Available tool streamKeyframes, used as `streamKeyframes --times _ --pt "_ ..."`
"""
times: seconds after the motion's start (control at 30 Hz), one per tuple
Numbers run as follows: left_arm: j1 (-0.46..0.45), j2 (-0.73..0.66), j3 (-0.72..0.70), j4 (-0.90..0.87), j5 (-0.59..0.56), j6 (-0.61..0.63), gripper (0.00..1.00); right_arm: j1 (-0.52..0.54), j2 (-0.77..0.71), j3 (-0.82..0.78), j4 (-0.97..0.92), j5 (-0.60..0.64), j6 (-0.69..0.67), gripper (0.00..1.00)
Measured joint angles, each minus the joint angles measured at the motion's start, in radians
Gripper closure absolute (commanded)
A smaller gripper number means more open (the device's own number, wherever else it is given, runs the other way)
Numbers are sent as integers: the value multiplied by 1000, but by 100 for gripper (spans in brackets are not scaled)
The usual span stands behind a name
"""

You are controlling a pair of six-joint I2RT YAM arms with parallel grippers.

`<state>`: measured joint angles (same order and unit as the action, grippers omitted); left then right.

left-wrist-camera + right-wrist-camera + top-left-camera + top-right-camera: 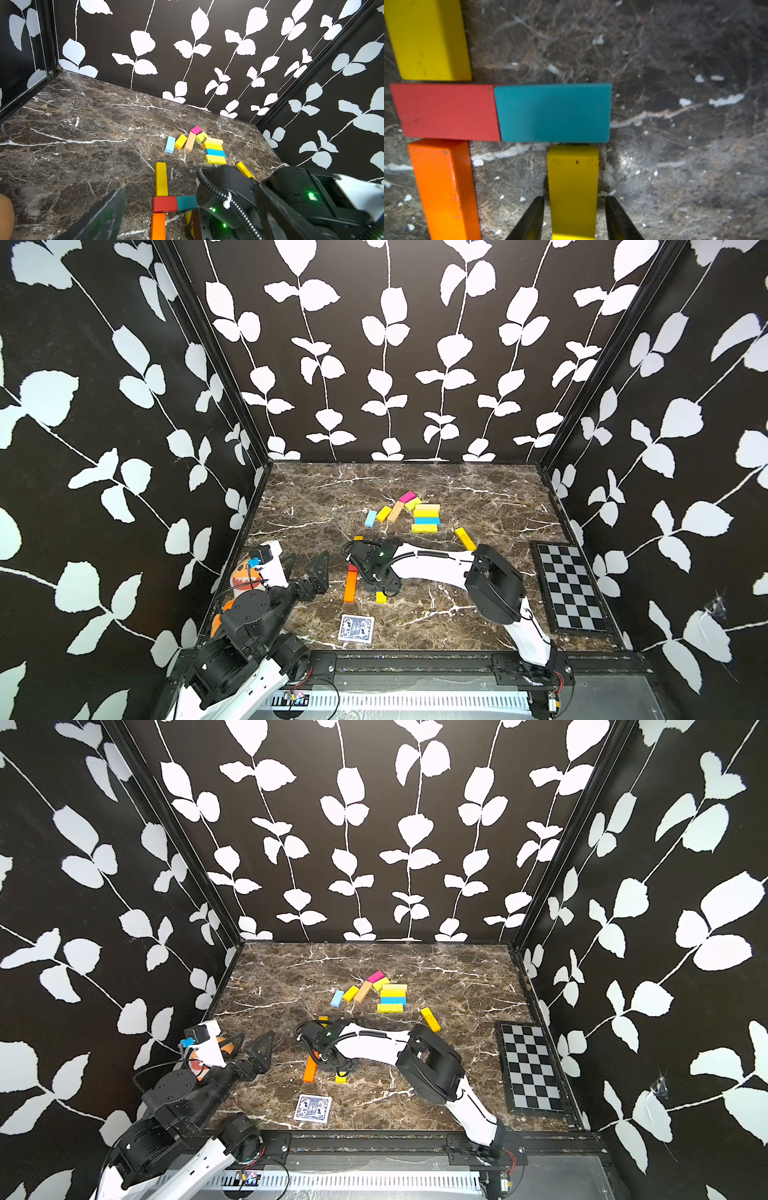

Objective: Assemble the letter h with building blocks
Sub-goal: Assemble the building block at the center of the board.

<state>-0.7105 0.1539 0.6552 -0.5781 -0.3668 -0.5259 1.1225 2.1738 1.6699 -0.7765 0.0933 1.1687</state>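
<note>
Five building blocks lie flat on the marble table (675, 62) in an h shape. A yellow block (427, 39) and an orange block (444, 187) form the tall stroke, with a red block (446, 112) between them. A teal block (553, 113) continues sideways from the red one. A second yellow block (573, 176) butts against the teal block's long side. My right gripper (574, 197) straddles this yellow block, open, with a small gap at each finger. My left gripper (305, 568) hovers wide open and empty left of the letter (350, 588).
Several loose blocks (426, 514) lie in a pile behind the letter, and one yellow block (465, 538) lies apart to the right. A blue card deck (356, 629) sits near the front edge, a chessboard (571, 587) at the right wall, and an orange plush (245, 578) at the left wall.
</note>
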Motion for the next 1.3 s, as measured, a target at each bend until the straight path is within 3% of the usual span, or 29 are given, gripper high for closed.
streamKeyframes --times 0.33,0.73,0.87,0.93,1.03,1.3 --pt "0 0 0 0 -1 0 1 -5 0 0 7 0 -2 56" --pt "0 0 0 0 -1 3 1 -1 -22 -16 29 31 -56 26" --pt "0 0 0 -1 -1 3 1 3 -97 -79 65 39 -95 23" --pt "0 0 0 -3 -1 2 1 4 -150 -118 91 13 -126 21" --pt "0 0 0 -8 -1 3 1 4 -221 -177 160 -69 -179 9" --pt "0 0 16 -24 -1 3 1 16 -271 -254 269 -319 -289 9"
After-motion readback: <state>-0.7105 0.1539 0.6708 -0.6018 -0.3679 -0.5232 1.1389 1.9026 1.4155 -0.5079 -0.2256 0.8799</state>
